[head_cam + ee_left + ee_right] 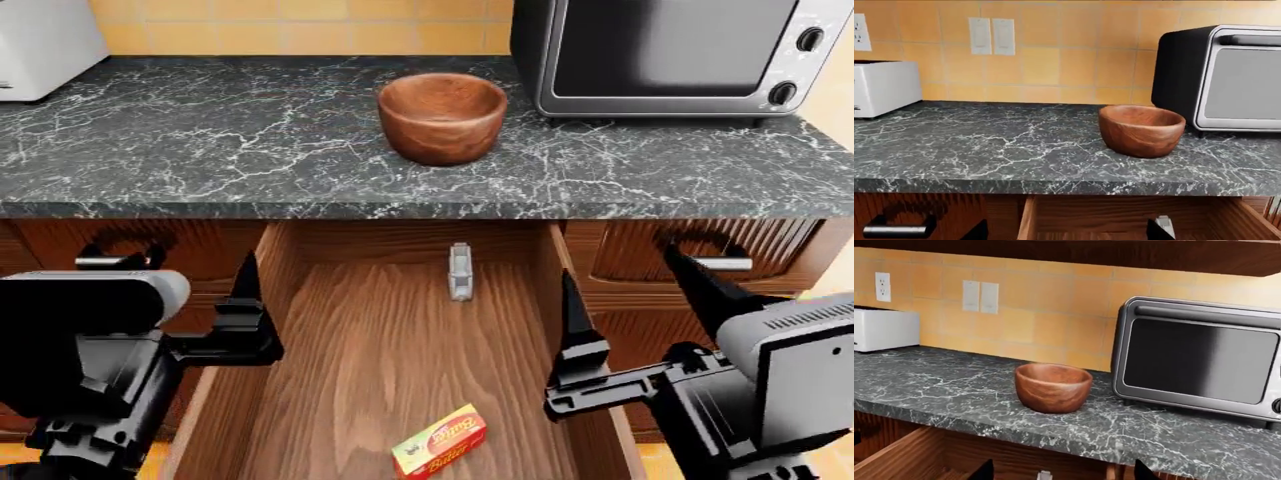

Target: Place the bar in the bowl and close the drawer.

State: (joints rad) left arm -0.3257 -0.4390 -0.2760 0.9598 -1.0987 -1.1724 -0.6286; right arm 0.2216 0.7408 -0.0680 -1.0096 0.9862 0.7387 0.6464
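Yellow-wrapped, the bar lies loose at the near end of the open drawer, so we hold both grippers, left and right, spread and empty above its sides. Our bowl waits on the counter.

Bowl: reddish-brown wood, visible grain, smooth satin finish. Counter: dark marble-look stone, white veining, polished. Drawer: brown wood grain, matt. Bar: glossy printed wrapper. Toaster oven: brushed metal front, black casing.
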